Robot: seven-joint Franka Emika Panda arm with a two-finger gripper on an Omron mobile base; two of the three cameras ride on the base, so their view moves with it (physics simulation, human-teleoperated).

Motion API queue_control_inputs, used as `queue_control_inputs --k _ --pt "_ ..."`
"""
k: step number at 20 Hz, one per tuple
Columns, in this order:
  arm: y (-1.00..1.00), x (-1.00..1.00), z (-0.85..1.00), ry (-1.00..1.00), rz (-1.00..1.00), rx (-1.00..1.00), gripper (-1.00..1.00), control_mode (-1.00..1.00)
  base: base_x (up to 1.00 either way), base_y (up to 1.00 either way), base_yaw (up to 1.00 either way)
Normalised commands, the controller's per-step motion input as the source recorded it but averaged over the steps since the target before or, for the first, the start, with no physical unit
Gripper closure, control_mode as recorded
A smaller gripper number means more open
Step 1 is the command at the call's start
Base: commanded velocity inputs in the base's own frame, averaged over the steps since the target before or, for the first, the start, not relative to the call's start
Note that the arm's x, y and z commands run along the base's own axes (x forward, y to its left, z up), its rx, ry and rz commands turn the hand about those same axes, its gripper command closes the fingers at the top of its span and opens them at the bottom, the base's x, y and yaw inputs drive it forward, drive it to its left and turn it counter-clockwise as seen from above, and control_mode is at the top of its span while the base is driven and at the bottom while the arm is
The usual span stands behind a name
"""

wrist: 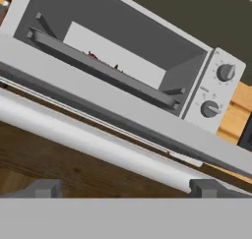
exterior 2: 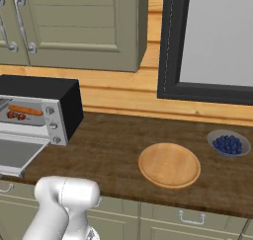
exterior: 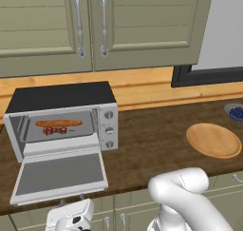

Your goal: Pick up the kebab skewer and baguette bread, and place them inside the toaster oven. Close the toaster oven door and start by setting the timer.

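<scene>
Gripper sits low at the counter's front edge, below the toaster oven door. Fingers are spread fully wide, one tip at each side of the hand view's bottom, holding nothing. The door's silver bar handle runs diagonally just above the tips; whether they touch it cannot be told.

Door is dropped open, lying flat out over the wooden counter toward the robot, grey glass face up. Behind it the toaster oven cavity is open. The baguette bread lies lengthwise on the tray inside, the kebab skewer just in front of it, parallel and close alongside. Knob column is on the oven's right front; in the hand view, two knobs show at the right.

Further right on the counter: round wooden plate, well apart from the oven, then a small bowl of blueberries near the back right. Green cabinets hang above.
</scene>
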Motion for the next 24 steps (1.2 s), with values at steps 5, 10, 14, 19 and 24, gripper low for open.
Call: queue_control_inputs --k 5,10,14,19,24 --pt "-0.32 0.90 1.00 0.00 0.00 0.01 -1.00 -1.00 0.00 0.00 0.00" --pt "-0.29 0.78 1.00 0.00 0.00 0.01 -1.00 -1.00 0.00 0.00 0.00" --pt "-0.26 0.78 1.00 0.00 0.00 0.00 -1.00 -1.00 0.00 0.00 0.00" --pt "-0.27 0.97 0.69 0.00 0.00 0.00 -1.00 -1.00 0.00 0.00 0.00" --pt "-0.24 0.84 0.18 0.01 0.00 0.00 -1.00 -1.00 0.00 0.00 0.00"
